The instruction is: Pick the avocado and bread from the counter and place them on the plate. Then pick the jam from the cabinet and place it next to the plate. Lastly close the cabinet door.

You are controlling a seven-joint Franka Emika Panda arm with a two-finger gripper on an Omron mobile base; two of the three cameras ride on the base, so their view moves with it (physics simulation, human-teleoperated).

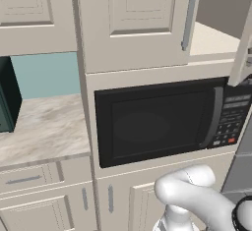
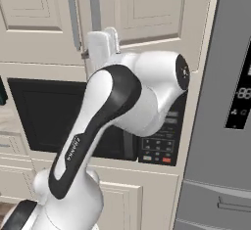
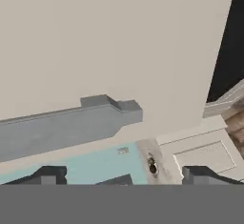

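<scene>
Facing a wall of cream units, with a grey fridge [image 2: 220, 77] at the right end of the run. The cabinet [image 1: 212, 41] stands open above the black microwave [image 1: 157, 124]; its pale shelf shows bare where it can be seen. The cabinet door [image 3: 119, 42] is swung out on the right edge of that opening and appears as a narrow tilted cream strip in the left base view. In the hand view its flat face sits very close ahead.

The counter [image 1: 44, 127], beige marbled, runs along at left below a teal wall, with its pale front edge toward the base. Far down in the hand view, a small dark speck on a strip of counter is too small to identify.

White arm [image 2: 112, 111] is raised, its hand up at the level of the door handles.

The door's bar handle [image 3: 62, 125], long and grey, lies across the door just beyond the gripper [image 3: 126, 175], offset toward the left fingertip [image 3: 47, 175].

The jaws stand wide apart with nothing between them, and the handle is not touched.
</scene>
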